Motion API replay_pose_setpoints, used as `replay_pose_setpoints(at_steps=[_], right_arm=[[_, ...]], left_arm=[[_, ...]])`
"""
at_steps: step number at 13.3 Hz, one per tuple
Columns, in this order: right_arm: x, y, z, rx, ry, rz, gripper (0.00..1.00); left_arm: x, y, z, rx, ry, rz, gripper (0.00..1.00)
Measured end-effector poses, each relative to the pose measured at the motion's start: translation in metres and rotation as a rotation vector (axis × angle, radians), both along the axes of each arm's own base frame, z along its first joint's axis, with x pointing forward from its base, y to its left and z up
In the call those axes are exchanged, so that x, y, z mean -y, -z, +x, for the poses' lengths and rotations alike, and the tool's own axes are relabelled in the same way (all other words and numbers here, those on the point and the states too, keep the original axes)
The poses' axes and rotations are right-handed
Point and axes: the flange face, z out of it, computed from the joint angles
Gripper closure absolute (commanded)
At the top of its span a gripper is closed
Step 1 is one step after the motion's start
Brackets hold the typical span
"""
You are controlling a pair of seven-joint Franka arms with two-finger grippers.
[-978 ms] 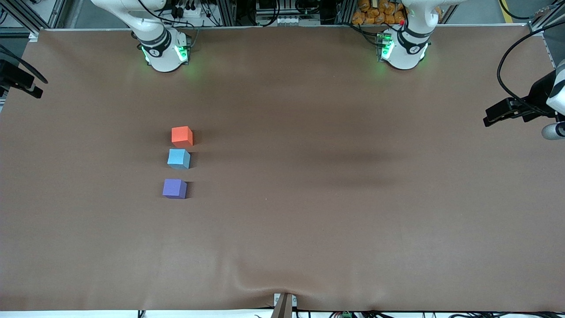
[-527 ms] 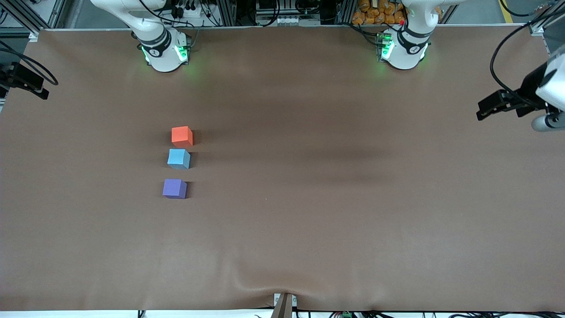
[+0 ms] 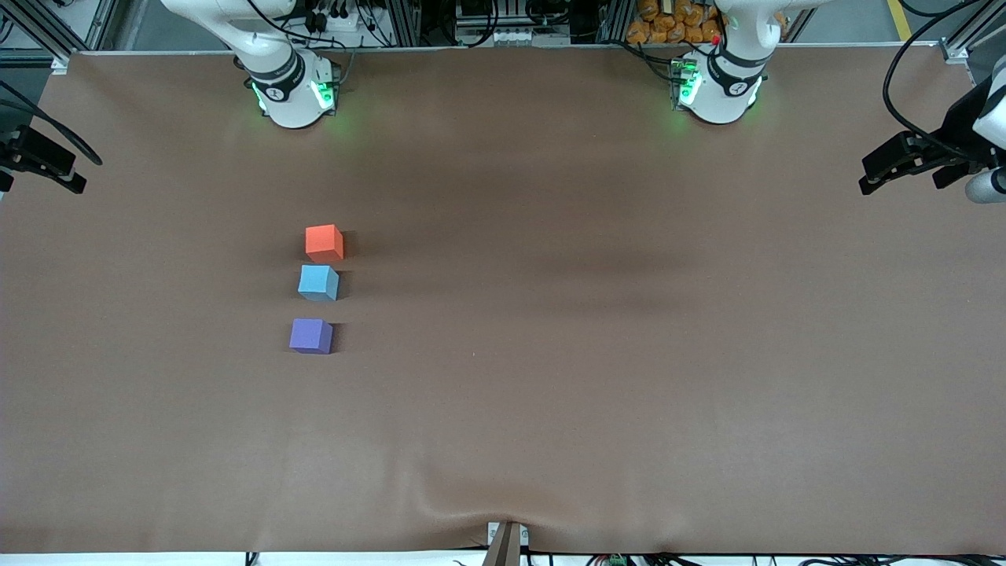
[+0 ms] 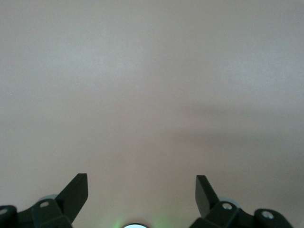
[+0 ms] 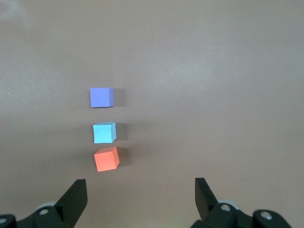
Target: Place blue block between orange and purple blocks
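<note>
The orange block, the light blue block and the purple block lie in a line on the brown table, toward the right arm's end. The blue block sits between the other two, slightly turned and closer to the orange one. The right wrist view shows the same line: purple block, blue block, orange block. My right gripper is open and empty, high over the table's edge. My left gripper is open and empty, high over the other end.
The brown table cover has a wrinkle at its front edge, by a small bracket. The two arm bases stand along the table's back edge. The left wrist view holds bare cover and the edge of an arm base.
The left gripper has drifted toward the bases' side at its end of the table. The right gripper has shifted slightly. The three blocks have not moved.
</note>
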Motion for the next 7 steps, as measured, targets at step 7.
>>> replay_pose_setpoints(at_steps=[7], right_arm=[[-0.0001,0.0020,0.0004,-0.004,-0.022,0.002,0.00]], left_arm=[[-0.0034,-0.0012,-0.0004,-0.004,-0.006,0.000,0.00]])
